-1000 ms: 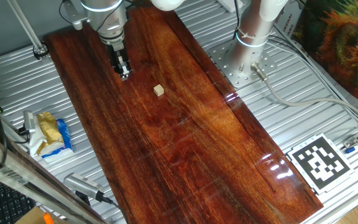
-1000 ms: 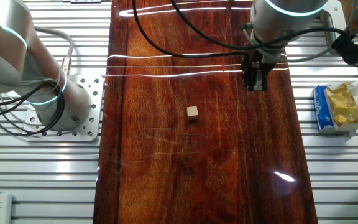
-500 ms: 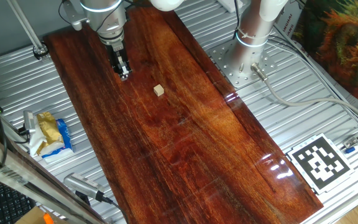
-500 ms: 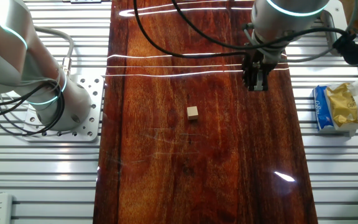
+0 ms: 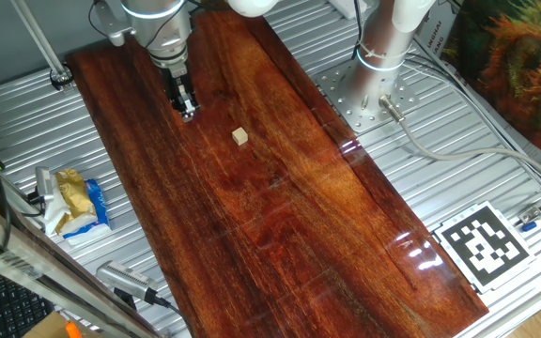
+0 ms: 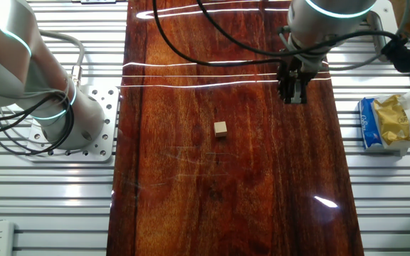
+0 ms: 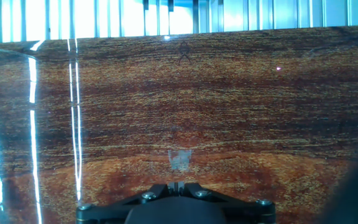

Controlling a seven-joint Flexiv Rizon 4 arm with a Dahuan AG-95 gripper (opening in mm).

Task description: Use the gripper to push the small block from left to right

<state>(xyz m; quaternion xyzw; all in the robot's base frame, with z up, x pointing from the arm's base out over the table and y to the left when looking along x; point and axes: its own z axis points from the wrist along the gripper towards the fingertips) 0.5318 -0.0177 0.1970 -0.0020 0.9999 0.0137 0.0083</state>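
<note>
The small block [image 5: 241, 136] rests flat on the bare wooden counter [image 5: 280, 216], near mid-width, untouched and well apart from everything else. The gripper [image 5: 187, 108] stands off to one side of it, near the counter's far end, fingers pointing down, pressed together and holding nothing; the hand view shows them meeting at a narrow seam with only wood grain ahead, the block out of frame. Before pushing, bring the tip low, just beside the block's left face and centred on it, then drive straight; an off-centre contact would likely spin the cube aside. The snack packet [image 5: 75, 202] lies off the board, clear of the path.
</note>
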